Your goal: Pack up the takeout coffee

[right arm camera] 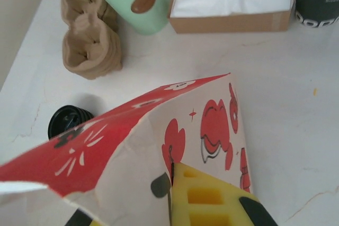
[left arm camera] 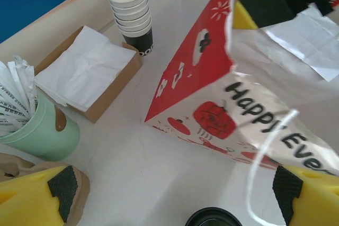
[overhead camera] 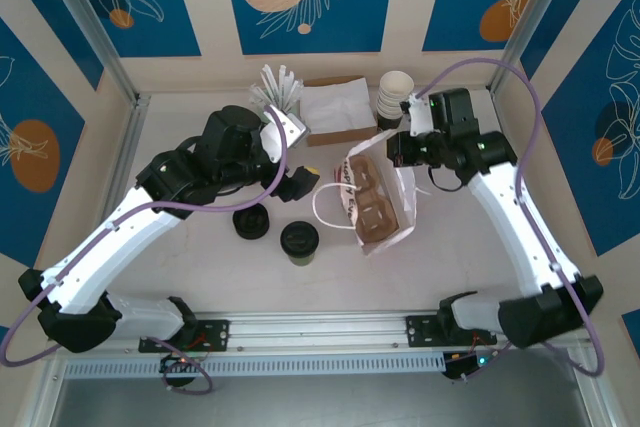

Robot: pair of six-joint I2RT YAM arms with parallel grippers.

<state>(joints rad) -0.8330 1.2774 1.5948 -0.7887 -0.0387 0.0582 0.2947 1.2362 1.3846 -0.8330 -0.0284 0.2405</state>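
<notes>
- Here, the takeout coffee (overhead camera: 299, 240) stands upright on the table (overhead camera: 200, 127), near the front edge and left of centre, with its black lid on.
- It sits just nearer than the left gripper (overhead camera: 300, 183), apart from it; in the left wrist view its lid shows at the bottom edge, between the fingers (left arm camera: 302, 197).
- The left gripper's jaws are spread wide and hold nothing.
- The red paper bag (overhead camera: 375, 197) is just right of the coffee, mouth open, with a brown cup carrier (overhead camera: 375, 209) inside.
- The right gripper (overhead camera: 392, 147) is clamped on the bag's far rim; its yellow finger (right arm camera: 206, 199) presses against the paper.
- A loose black lid (overhead camera: 251, 223) lies just left of the coffee.
- A stack of white cups (overhead camera: 395, 97) and a napkin box (overhead camera: 335, 109) sit at the far side.
</notes>
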